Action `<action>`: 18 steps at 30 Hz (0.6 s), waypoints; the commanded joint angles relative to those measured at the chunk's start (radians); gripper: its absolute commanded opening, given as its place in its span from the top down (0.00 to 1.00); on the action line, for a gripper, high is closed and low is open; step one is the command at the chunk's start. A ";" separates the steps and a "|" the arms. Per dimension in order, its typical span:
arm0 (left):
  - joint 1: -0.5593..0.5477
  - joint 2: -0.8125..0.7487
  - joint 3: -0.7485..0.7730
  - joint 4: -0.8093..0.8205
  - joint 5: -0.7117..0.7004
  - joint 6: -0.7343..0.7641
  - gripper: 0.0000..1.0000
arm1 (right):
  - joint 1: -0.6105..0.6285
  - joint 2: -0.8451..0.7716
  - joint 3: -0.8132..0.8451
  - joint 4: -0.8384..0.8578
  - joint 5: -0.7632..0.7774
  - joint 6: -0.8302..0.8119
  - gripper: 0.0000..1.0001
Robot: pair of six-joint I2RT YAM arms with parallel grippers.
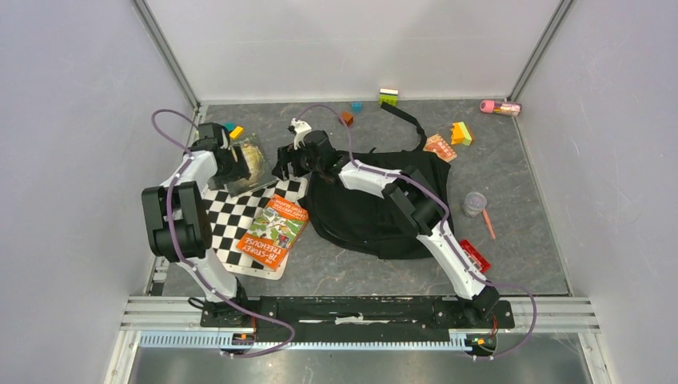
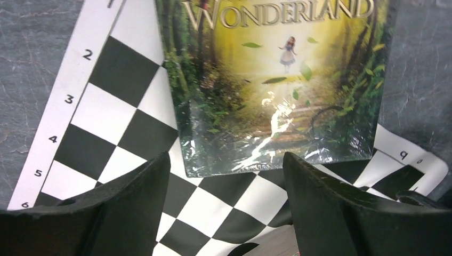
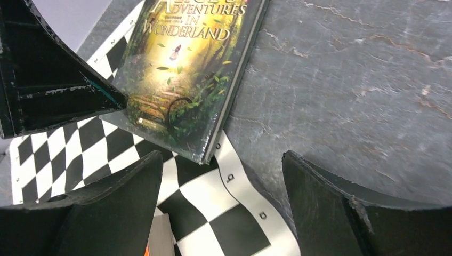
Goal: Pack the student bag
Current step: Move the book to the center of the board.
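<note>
Left gripper (image 2: 226, 160) and right gripper (image 3: 223, 157) both open above glossy book (image 2: 277, 80) on checkered mat (image 2: 106, 122); soft black bag (image 1: 376, 208) adjacent.

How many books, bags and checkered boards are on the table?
books: 2, the Wonderland book and the Treehouse book
student bag: 1
checkered board: 1
total: 4

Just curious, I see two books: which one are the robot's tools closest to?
The yellow-green Wonderland book, at the chessboard's far edge; the orange Treehouse book lies at its near end, farther off.
</note>
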 commanded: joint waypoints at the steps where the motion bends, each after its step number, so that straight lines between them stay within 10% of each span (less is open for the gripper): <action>1: 0.070 0.005 0.018 0.048 0.061 -0.128 0.14 | 0.011 0.067 0.087 0.106 -0.045 0.107 0.14; 18: 0.086 0.101 0.036 0.078 0.157 -0.146 0.13 | 0.056 0.230 0.216 0.206 -0.056 0.233 0.16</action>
